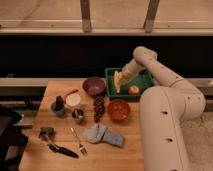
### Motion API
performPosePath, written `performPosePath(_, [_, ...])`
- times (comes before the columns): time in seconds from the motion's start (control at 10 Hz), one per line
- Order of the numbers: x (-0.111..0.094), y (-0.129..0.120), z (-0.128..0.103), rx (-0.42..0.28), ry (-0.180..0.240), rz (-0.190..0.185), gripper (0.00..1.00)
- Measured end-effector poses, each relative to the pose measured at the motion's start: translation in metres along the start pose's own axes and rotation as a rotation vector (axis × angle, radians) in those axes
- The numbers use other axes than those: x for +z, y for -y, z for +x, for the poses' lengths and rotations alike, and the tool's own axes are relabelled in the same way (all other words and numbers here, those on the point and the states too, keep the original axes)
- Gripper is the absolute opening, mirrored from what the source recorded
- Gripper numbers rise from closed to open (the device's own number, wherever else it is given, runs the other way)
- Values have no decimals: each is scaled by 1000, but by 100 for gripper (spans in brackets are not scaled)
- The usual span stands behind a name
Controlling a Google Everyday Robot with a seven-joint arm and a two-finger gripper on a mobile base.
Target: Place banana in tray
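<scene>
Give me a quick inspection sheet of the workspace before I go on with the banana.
Surface: wooden table, crowded on its left and middle.
Job's things: banana at the gripper, over the green tray; whether it rests on the tray floor is unclear.
Clutter: orange fruit in the tray; purple bowl; red bowl; grapes; blue cloth; fork.
Grippers: gripper above the tray's left half.
Cables: nothing seen.
Surroundings: dark wall behind the table.
</scene>
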Motion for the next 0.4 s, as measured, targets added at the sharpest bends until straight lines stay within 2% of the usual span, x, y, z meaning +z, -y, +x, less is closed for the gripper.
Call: performPosePath(0.4, [1, -2, 0, -2, -1, -1, 61])
